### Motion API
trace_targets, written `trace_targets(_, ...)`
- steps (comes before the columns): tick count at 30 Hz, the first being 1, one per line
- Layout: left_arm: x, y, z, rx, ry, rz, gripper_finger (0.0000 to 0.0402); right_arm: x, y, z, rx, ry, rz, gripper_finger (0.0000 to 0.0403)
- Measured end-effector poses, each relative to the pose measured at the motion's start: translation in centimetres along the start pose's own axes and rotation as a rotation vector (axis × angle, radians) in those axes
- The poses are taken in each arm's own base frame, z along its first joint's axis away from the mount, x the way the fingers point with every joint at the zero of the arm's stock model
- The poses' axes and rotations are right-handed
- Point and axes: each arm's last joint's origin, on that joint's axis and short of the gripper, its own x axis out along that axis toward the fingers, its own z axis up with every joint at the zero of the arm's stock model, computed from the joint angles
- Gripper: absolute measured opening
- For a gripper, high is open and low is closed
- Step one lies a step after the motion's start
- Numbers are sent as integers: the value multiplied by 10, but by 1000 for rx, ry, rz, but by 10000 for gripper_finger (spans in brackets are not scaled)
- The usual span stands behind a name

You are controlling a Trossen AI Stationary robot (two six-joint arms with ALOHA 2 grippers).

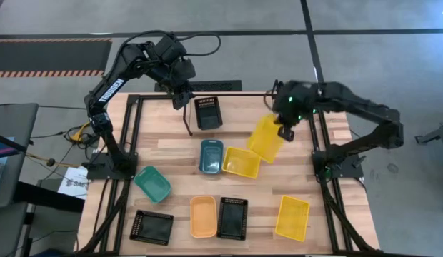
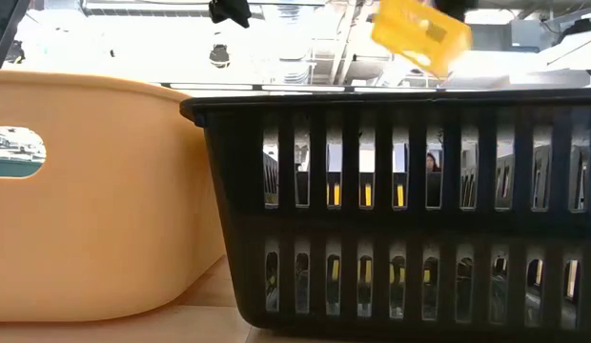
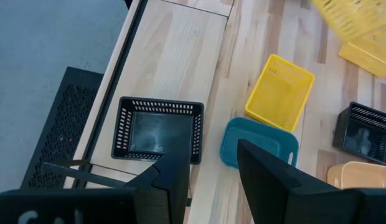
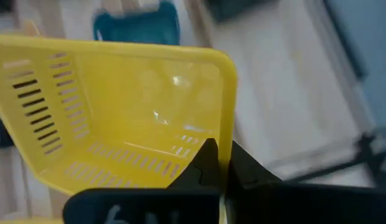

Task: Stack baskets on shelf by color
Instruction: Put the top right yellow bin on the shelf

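My right gripper (image 1: 284, 130) is shut on a yellow basket (image 1: 265, 138), held in the air over the table's right far part; the low view shows this basket (image 2: 419, 33) high above the table. My left gripper (image 1: 180, 94) hangs open over the far edge, beside a black basket (image 1: 208, 113) that rests on its base, and thin black shelf rods (image 1: 187, 120) stand there. On the table lie a blue-grey basket (image 1: 211, 156), a second yellow one (image 1: 241, 162), a teal one (image 1: 153, 183), an orange one (image 1: 203, 215), two black ones (image 1: 151, 227) (image 1: 233, 217) and a third yellow one (image 1: 292, 218). My right gripper (image 4: 223, 157) pinches the yellow basket's side wall at its rim, near a corner (image 4: 228, 118). One finger (image 4: 202, 165) is inside the basket and the other outside. The basket is lifted clear and hangs tilted, with its open side turned toward the wrist camera.
The black table frame (image 1: 133, 135) runs along the left and right sides. The orange basket (image 2: 86, 191) and a black basket (image 2: 400, 210) stand right in front of the low camera and block most of its view. Bare wood shows between the far black basket and the held yellow one.
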Motion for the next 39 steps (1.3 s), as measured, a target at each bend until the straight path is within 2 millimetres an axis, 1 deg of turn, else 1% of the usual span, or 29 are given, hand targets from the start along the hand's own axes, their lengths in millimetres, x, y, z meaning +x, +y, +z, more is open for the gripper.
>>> trace_targets(2,0,0,0,-8,-1,-3,119,-11,-5,15,-49,-43,-12,6)
trace_targets(3,0,0,0,-12,-1,-3,119,-13,-8,21,-63,-47,-20,6)
trace_targets(4,0,0,0,-13,-1,-4,119,-13,-14,28,-75,-39,-32,6)
trace_targets(6,0,0,0,-12,-1,-5,119,-5,-26,38,-102,5,-34,6)
trace_targets(11,0,0,0,-12,-1,-5,119,32,-63,60,-131,100,-10,6)
trace_targets(14,0,0,0,-13,-1,-5,119,61,-80,70,-174,127,26,6)
trace_targets(16,0,0,0,-13,-1,-5,119,80,-92,73,-192,159,63,6)
trace_targets(18,0,0,0,-13,-1,-5,119,97,-102,74,-200,195,104,6)
trace_targets(23,0,0,0,-14,-1,-6,119,139,-127,66,-196,316,166,6)
trace_targets(27,0,-1,-1,-16,7,-9,119,160,-152,57,-170,395,144,6)
trace_targets(30,2,-3,-1,-12,14,-16,119,168,-172,48,-142,438,119,6)
trace_targets(33,3,-6,0,-9,19,-23,119,165,-188,41,-124,439,107,6)
trace_targets(39,4,-13,1,8,21,-35,119,160,-202,36,-122,426,94,6)
